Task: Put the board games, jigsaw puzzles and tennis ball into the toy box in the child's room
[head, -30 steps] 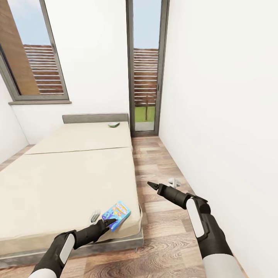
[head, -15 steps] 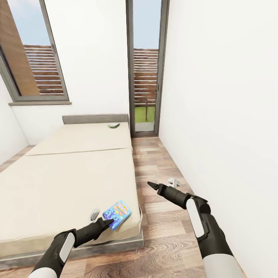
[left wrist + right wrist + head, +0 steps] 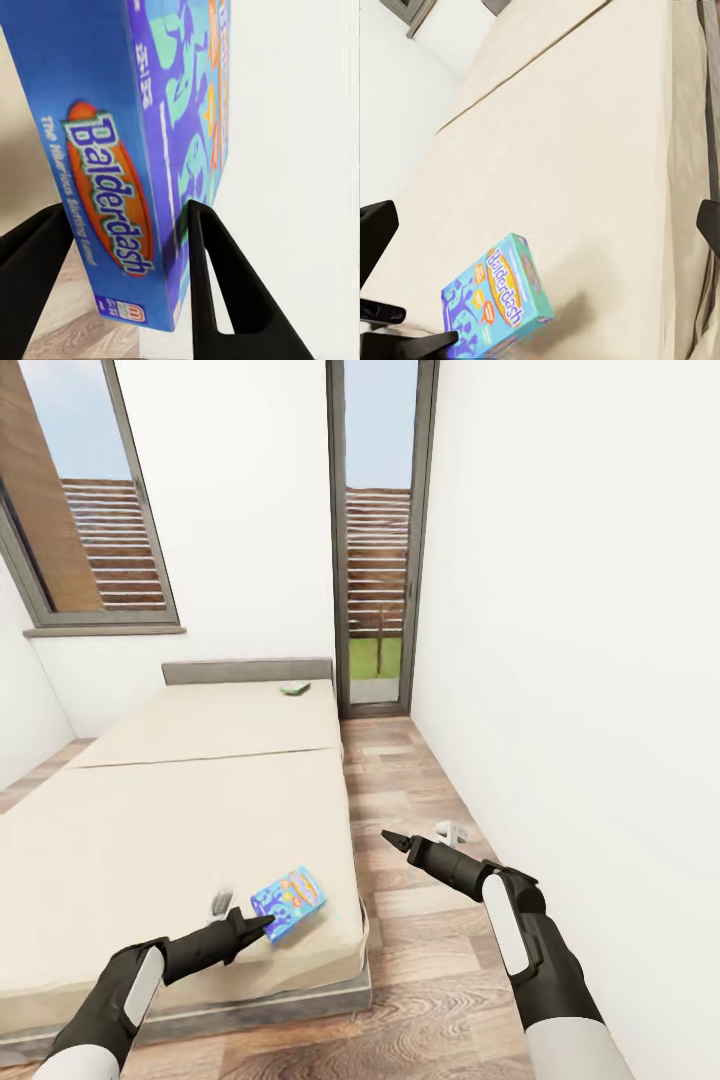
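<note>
Broadly, the bed (image 3: 190, 800) is the biggest thing in the room: two beige mattress pads end to end, a grey headboard against the white wall under the window (image 3: 85, 500), and a grey frame on the wood floor (image 3: 420, 960). A tall glass door (image 3: 377, 535) stands just beyond the bed's far right corner, and a plain white wall runs along the strip of floor on the bed's right side.

Over the bed's near right corner is the blue board game (image 3: 288, 901), a flat box printed "Balderdash". It is tipped up off the mattress rather than lying flat; the right wrist view shows it (image 3: 499, 296) raised with a faint shadow on the pad beside it. The left gripper (image 3: 262, 925) reaches in from the bed's near edge and has the box by its near end; in the left wrist view its two dark fingers (image 3: 217, 292) stand on either side of the box (image 3: 135, 150), closed against its thin edge.

The right gripper (image 3: 389, 840) hangs over the floor to the right of the bed, well apart from the box, empty, its fingers spread wide open.

By the headboard, on the far pad, lies a second board game (image 3: 295, 687), small, white and green.
</note>
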